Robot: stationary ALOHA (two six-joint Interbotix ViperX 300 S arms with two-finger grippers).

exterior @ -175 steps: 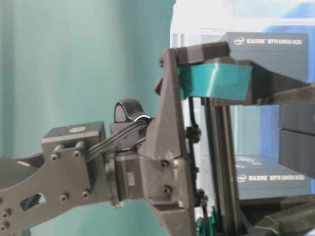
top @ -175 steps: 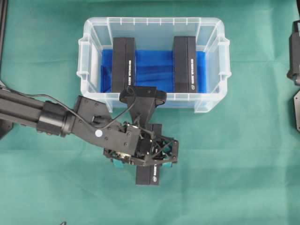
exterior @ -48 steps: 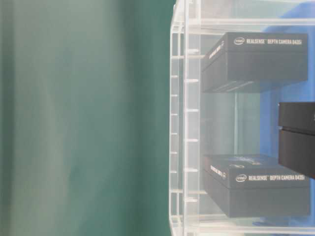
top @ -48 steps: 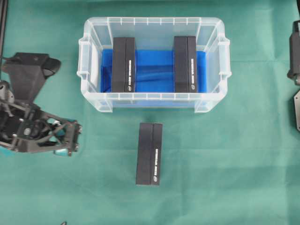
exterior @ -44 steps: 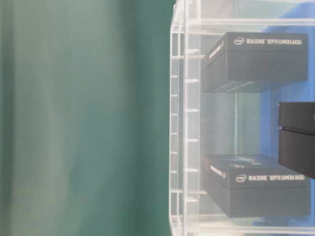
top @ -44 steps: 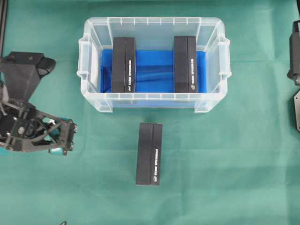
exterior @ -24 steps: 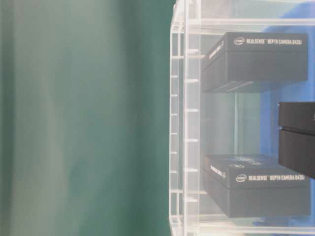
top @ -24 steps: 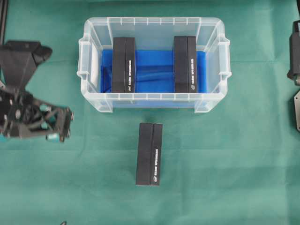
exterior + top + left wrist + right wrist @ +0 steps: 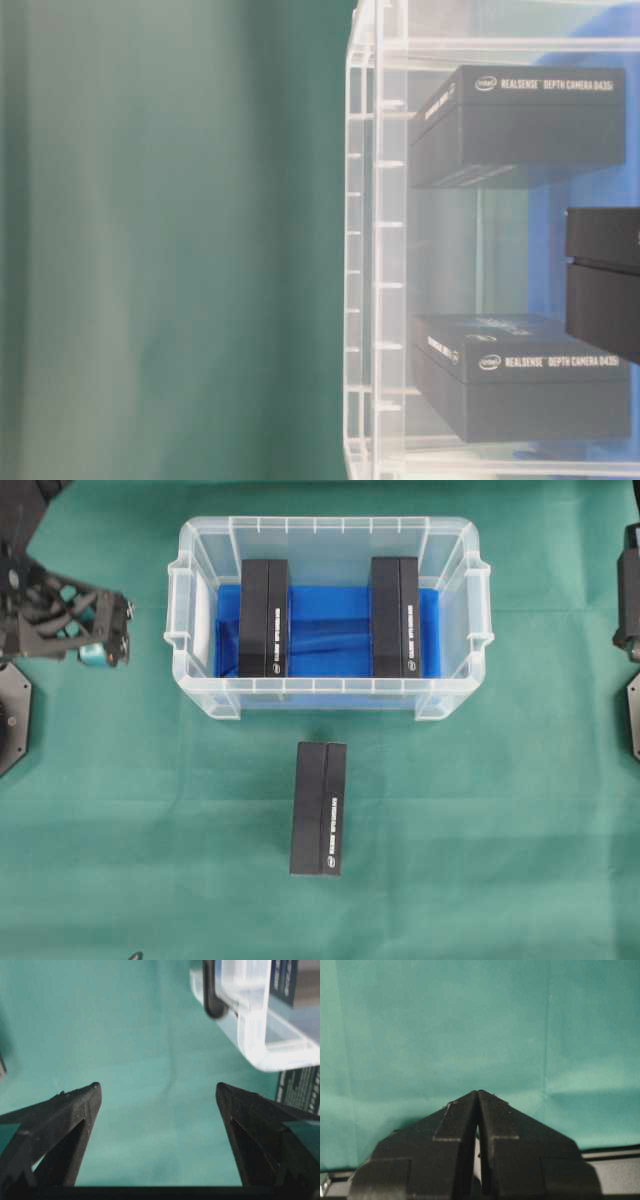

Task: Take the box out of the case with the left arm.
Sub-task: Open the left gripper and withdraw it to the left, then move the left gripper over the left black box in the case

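On the green cloth just in front of the case (image 9: 327,616) lies one box (image 9: 319,808), two more inside; stiff, light-looking cardboard, best pinched across its narrow width by the left gripper (image 9: 157,1110), now spread wide and empty

A clear plastic case (image 9: 328,615) with a rimmed edge, side handles and a bright blue floor sits at the far middle of the green tabletop (image 9: 480,830). Two black boxes stand on edge inside it, one left (image 9: 264,618), one right (image 9: 395,617), well apart. A third black box (image 9: 319,808) lies outside on the cloth, just in front of the case's near wall, white lettering along its side. The left arm's tool (image 9: 105,630) hangs left of the case, its teal-padded fingers (image 9: 65,1125) spread wide and holding nothing.
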